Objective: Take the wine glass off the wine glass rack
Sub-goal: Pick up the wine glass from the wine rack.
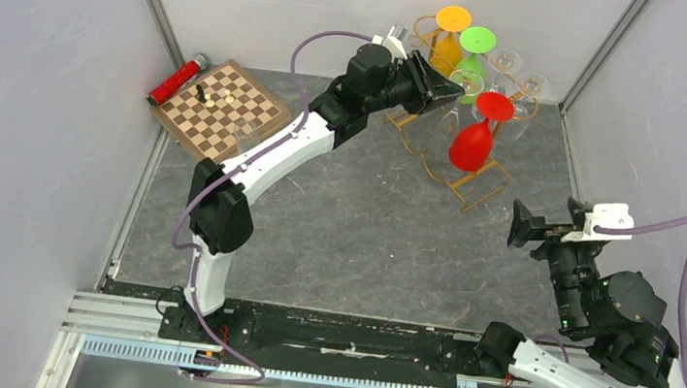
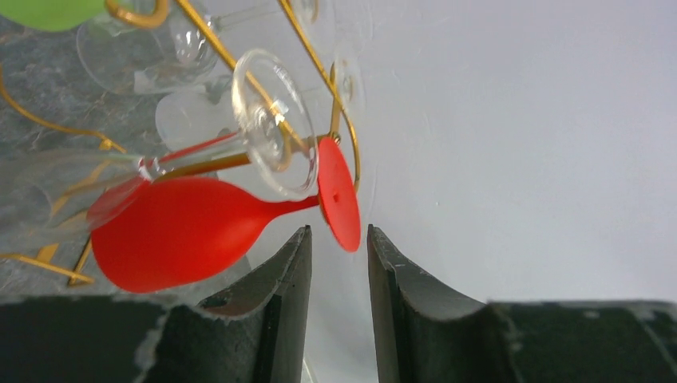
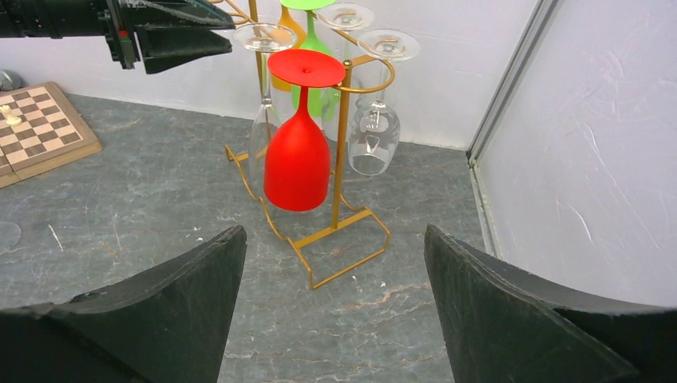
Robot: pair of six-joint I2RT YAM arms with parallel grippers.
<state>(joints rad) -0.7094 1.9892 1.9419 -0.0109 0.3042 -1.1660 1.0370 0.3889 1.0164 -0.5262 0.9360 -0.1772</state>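
Wine glass rack (image 3: pixel 342 159) stands at the far side of the table (image 1: pixel 363 245), well beyond the right gripper (image 3: pixel 334 239), which hovers nearest with jaws spread wide and nothing between them. A red wine glass (image 3: pixel 297 163) hangs upside down by its foot on the rack's near hook. Just beside it hangs a clear wine glass (image 3: pixel 260 144). The left gripper (image 2: pixel 339 239) is level with their feet, jaws narrowly apart and gripping nothing. A green glass (image 1: pixel 477 40) and an orange glass (image 1: pixel 453 18) hang farthest back.
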